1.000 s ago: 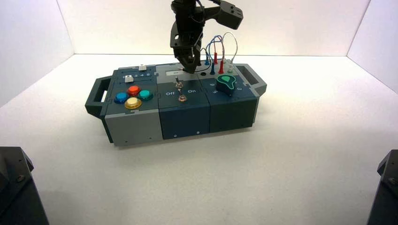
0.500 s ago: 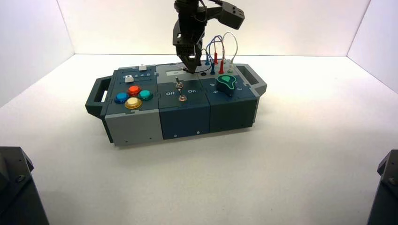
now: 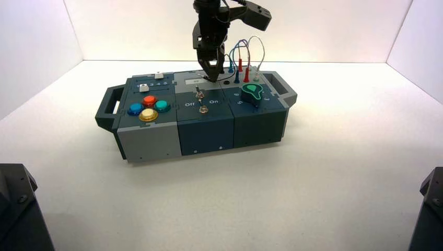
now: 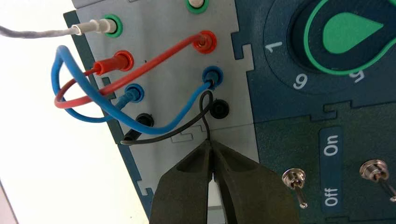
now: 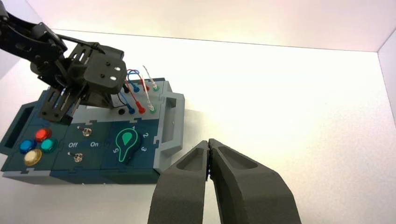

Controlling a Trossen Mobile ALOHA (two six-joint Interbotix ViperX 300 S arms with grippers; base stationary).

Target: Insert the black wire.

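High view, left gripper: (image 3: 213,77) at the end of the arm reaching over the back of the box (image 3: 205,128); its fingertips are low over the grey panel (image 3: 194,80), and what lies between them is too small to tell here.
High view, cut off: the upper part of that arm runs out at the top edge; dark parts (image 3: 20,212) fill the two lower corners; the right gripper cannot be seen.
High view, change: against the first earlier picture, the left gripper is slightly further right and its fingers have drawn together; the box stands as it did.
Left wrist view, grip: the left gripper is closed on one end of the black wire (image 4: 173,135); the plug at that end is hidden by the fingers, so its angle cannot be told.
Left wrist view, black wire: its other plug (image 4: 132,135) sits at the black socket by the panel's outer edge; the loop runs back to the fingertips, passing near the open black socket (image 4: 219,108).
Left wrist view, in the way: the blue wire (image 4: 93,95) arches across beside the black loop, one blue plug (image 4: 213,77) just beside the open socket; the red wire (image 4: 149,65) and the white wire (image 4: 42,34) are further along.
Left wrist view, around: green knob (image 4: 350,32), two metal switches (image 4: 294,177) by "On" and "Off".
Right wrist view, right gripper: (image 5: 208,143) idle over the table (image 5: 299,112), fingers closed together, apart from the box.
Right wrist view, hidden: the left arm covers the sliders' area and part of the grey panel.
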